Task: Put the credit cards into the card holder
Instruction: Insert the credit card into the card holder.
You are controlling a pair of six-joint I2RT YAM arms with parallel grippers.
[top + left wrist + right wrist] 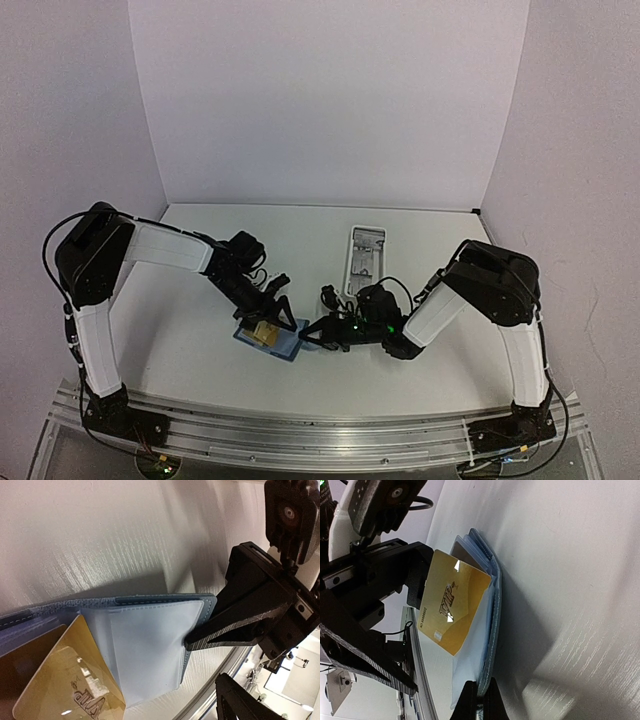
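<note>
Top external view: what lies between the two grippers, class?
The blue card holder, a gold card tilted over it; the top external view shows this.

- You're looking at a white table [300, 235] boxed in on three sides by plain pale panels — a back wall [330, 100], a left wall [60, 110] and a right wall [585, 110].
- The walls carry a faint lilac tint, and the back one is the brightest.
- Along your near edge runs a ribbed aluminium rail [320, 428].
- In both wrist views the tabletop shows a fine brushed grain with streaks of glare — the light is soft and the shadows diffuse.
- Past the table edge in the left wrist view, a bright patch of room [295, 675] is too blurred to read.
</note>
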